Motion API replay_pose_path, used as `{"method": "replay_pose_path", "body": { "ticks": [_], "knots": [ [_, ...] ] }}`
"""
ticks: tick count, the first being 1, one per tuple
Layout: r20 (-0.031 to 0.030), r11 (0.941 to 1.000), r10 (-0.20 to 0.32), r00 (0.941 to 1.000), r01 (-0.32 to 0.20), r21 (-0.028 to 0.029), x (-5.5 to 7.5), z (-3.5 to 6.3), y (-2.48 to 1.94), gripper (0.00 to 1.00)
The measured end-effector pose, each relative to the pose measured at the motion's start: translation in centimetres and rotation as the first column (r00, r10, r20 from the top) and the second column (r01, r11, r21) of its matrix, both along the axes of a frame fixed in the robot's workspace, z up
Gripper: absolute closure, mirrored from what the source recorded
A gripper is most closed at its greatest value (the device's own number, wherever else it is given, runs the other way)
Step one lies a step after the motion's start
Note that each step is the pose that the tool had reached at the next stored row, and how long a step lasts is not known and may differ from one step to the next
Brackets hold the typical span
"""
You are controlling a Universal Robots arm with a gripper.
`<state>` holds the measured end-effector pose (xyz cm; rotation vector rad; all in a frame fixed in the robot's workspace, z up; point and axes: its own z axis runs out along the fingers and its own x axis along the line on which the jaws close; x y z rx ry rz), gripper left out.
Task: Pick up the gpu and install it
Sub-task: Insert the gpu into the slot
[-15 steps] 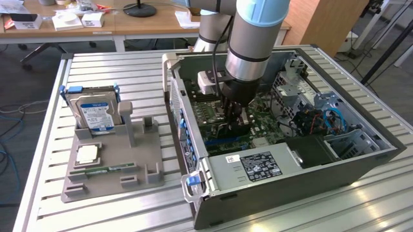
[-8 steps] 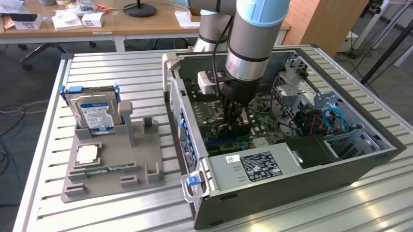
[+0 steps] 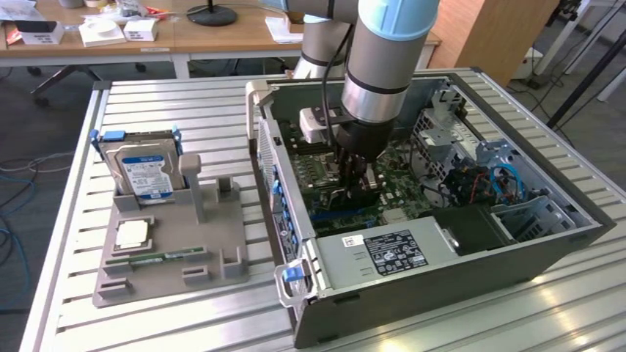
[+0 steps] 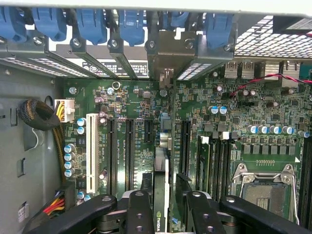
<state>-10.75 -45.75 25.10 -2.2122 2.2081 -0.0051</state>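
One gpu (image 4: 161,195) stands edge-on in motherboard (image 4: 229,122) slot; gripper (image 4: 163,212) straddles it, fingers part-open, grip unclear. You stay still, not pressing.

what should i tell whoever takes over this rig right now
Hand: open, straddling the gpu, low inside the case.
Gpu: upright on edge in a slot of the board, bracket end at the case's slotted wall.
Done: gpu is off the table and in its slot.
Left: full seating cannot be confirmed; hand not yet out of the case.
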Motion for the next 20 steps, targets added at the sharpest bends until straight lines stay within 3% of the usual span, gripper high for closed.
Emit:
{"method": "replay_pose_path", "body": {
  "ticks": [7, 20],
  "knots": [
    [0.0001, 1.0000, 0.000, 1.0000, 0.000, -0.0001, 0.0, 0.64, 0.00, 0.67],
    [0.0016, 1.0000, 0.000, 1.0000, 0.000, 0.0001, 0.0, 4.63, 0.00, 0.67]
  ]
}}
